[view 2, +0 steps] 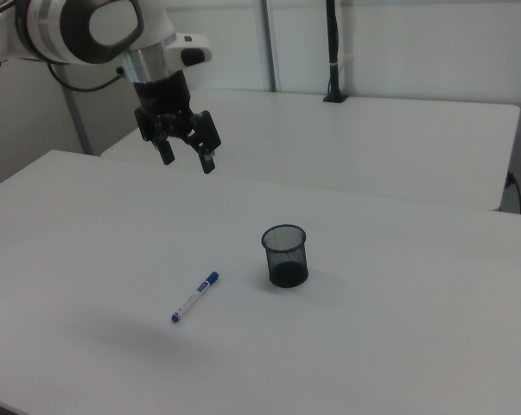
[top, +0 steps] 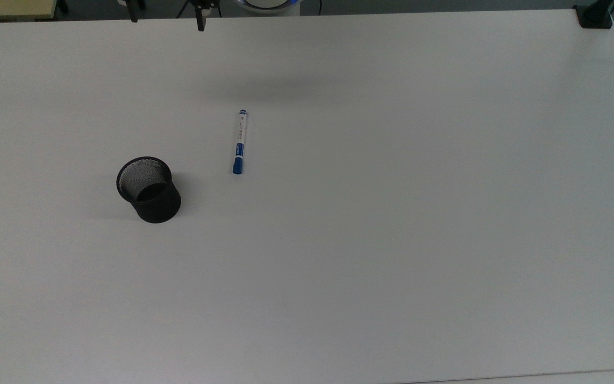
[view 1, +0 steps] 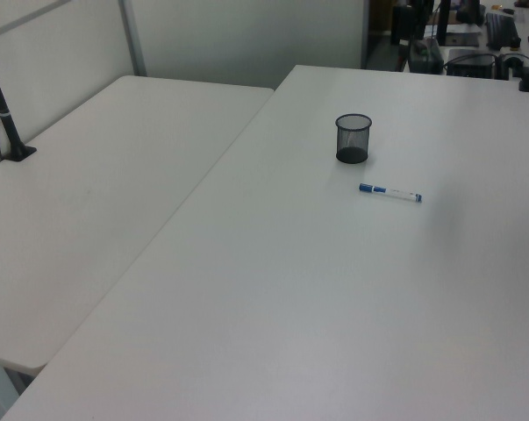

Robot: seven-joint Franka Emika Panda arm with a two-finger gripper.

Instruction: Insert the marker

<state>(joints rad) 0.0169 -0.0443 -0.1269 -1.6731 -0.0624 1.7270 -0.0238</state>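
— White table [view 2: 398,346]; where's the gripper [view 2: 187,157]?
— High above its far edge, fingers spread, holding nothing.
— The marker [top: 240,141]?
— One, lying flat mid-table, cap toward the one mesh cup [top: 148,189], apart from it.

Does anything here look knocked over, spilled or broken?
Nothing stands out. The cup stands upright, the marker lies flat and capped on the table beside it, and the open gripper hangs above, holding nothing.
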